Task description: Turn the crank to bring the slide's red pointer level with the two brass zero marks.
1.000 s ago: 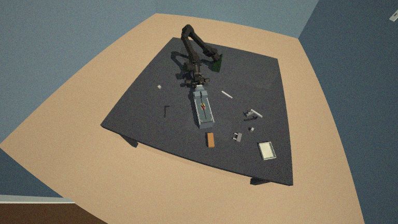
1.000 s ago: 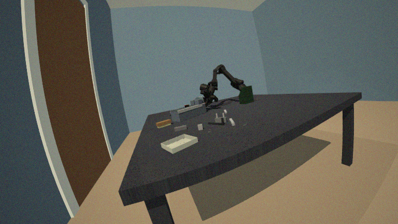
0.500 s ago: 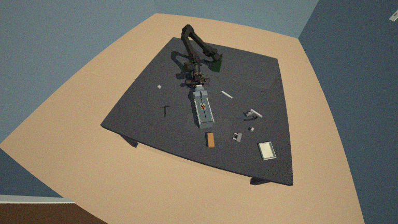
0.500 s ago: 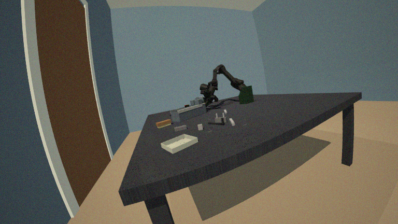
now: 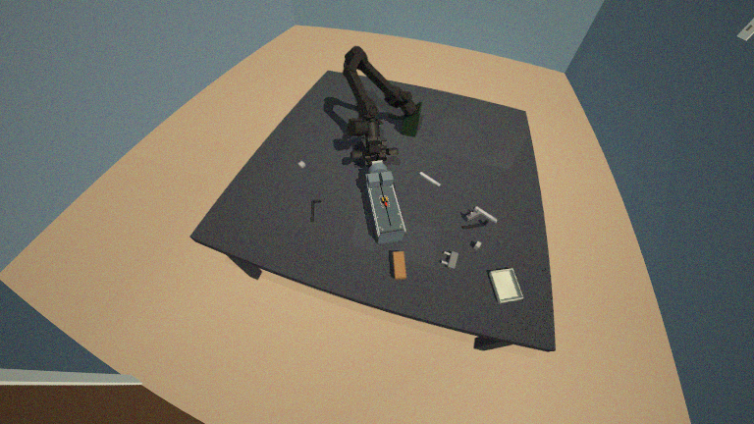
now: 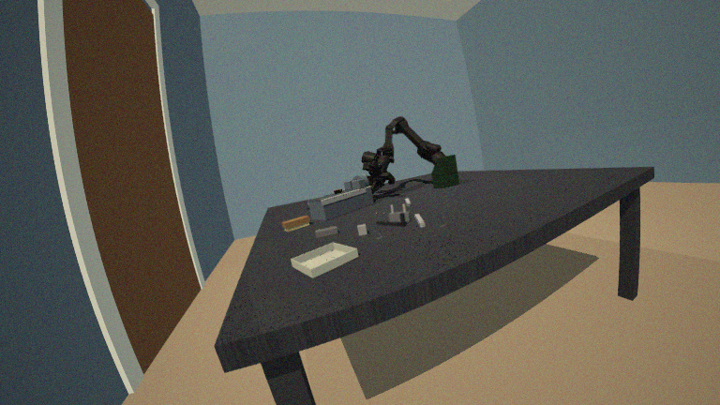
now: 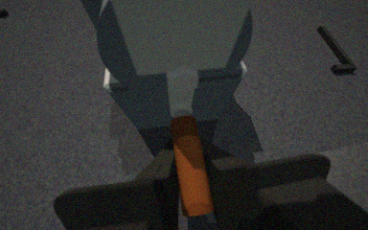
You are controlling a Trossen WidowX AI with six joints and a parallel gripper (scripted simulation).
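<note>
The machine (image 5: pixel 395 218) (image 6: pixel 330 209) is a long grey-blue box with a slot along its top. Its small red pointer (image 5: pixel 386 204) sits near mid-length, beside yellow brass-coloured marks (image 5: pixel 383 198); at this size I cannot tell whether they are exactly level. The crank's orange handle (image 7: pixel 192 172) points out from a pale grey crank arm (image 7: pixel 182 91) at the machine's end nearest the robot. My gripper (image 7: pixel 184 141) is shut on the orange handle, a finger on each side. In the top and exterior views the handle is hidden by the gripper.
An orange block (image 5: pixel 399 265) (image 6: pixel 295 223) lies beyond the machine's far end. A cream tray (image 5: pixel 520 292) (image 6: pixel 302 269), a grey two-pronged piece (image 5: pixel 453 259), white bars and small blocks lie to one side. A dark L-shaped key (image 5: pixel 312 211) (image 7: pixel 335 47) lies on the other side.
</note>
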